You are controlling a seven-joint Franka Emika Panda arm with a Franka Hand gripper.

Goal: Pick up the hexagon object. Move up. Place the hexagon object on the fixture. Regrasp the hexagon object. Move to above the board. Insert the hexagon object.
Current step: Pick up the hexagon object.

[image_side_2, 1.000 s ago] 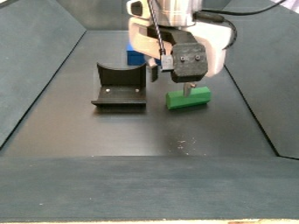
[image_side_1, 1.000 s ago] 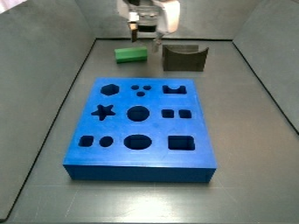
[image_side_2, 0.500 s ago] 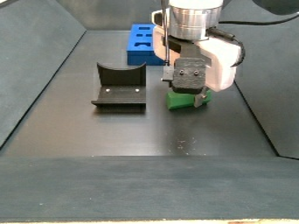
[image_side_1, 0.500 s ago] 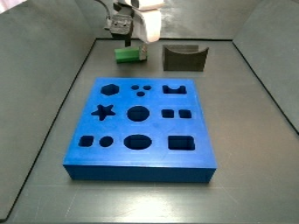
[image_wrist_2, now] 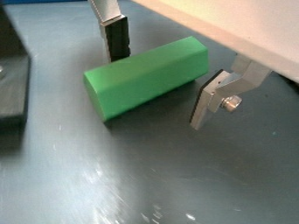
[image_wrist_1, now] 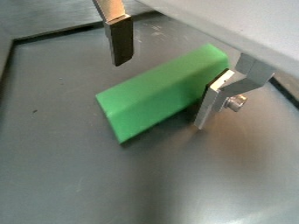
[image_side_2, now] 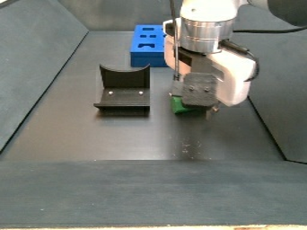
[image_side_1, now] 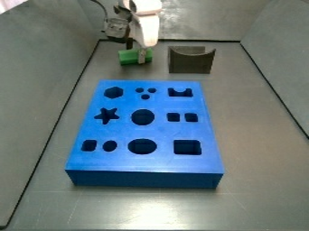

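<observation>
Looking light, stiff and smooth, the small bright green plastic hexagon object (image_wrist_1: 163,91) lies between the gripper (image_wrist_1: 170,77)'s open jaws, best grasped across its long flat sides.

I work in a dark grey bin. Its floor (image_side_1: 259,108) is flat and matte, with a soft pale sheen where light falls from above; in a side view a few light specks (image_side_2: 186,148) mark it. Dark side walls (image_side_1: 49,108) slope up and outward along both long edges, and a paler grey back wall (image_side_1: 211,23) closes the far end. A pale strip (image_side_2: 153,226) runs along the near edge. My tool (image_wrist_1: 163,92) hangs low over the floor near the back wall.
</observation>
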